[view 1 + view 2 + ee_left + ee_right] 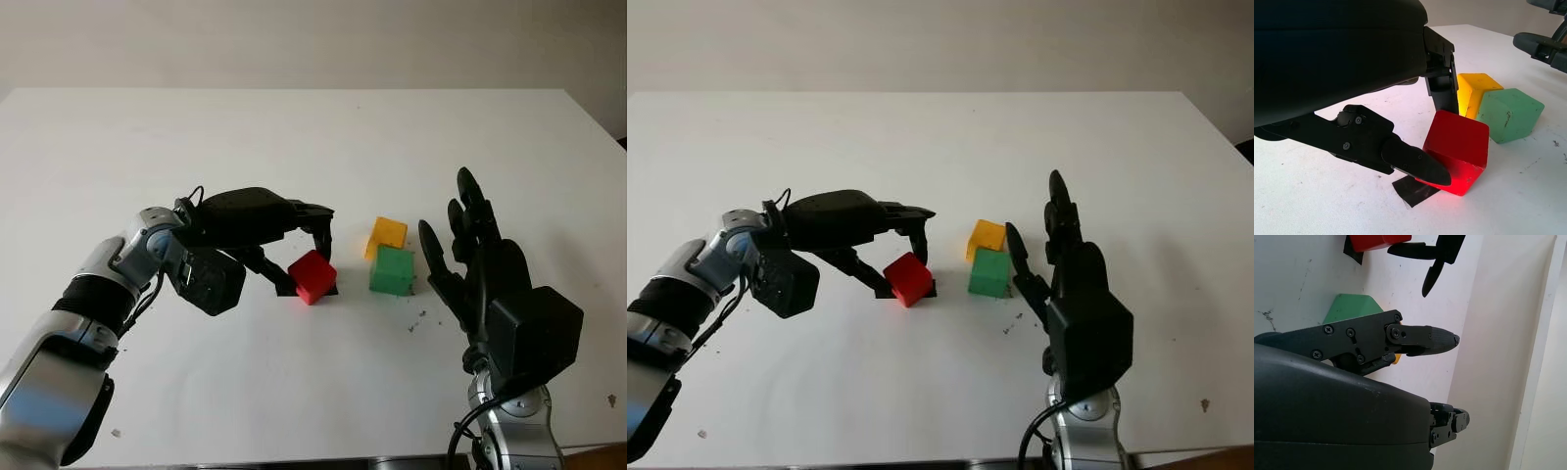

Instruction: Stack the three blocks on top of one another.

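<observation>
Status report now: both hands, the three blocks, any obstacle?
Left hand shut on red block, tilted. Right hand open beside green block; yellow block behind it. Nothing stacked.

Yellow block [388,233] partly behind green block [393,271], possibly touching.

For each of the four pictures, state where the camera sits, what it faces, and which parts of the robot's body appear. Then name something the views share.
Left eye view: on the head, looking down at the white table; both arms enter from below.
Right eye view: beside it, same scene.
Left wrist view: at the left hand, whose fingers close around the tilted red block.
Right wrist view: at the open right hand, beside the green block.
Shared: red and green blocks; the yellow block behind the green.
</observation>
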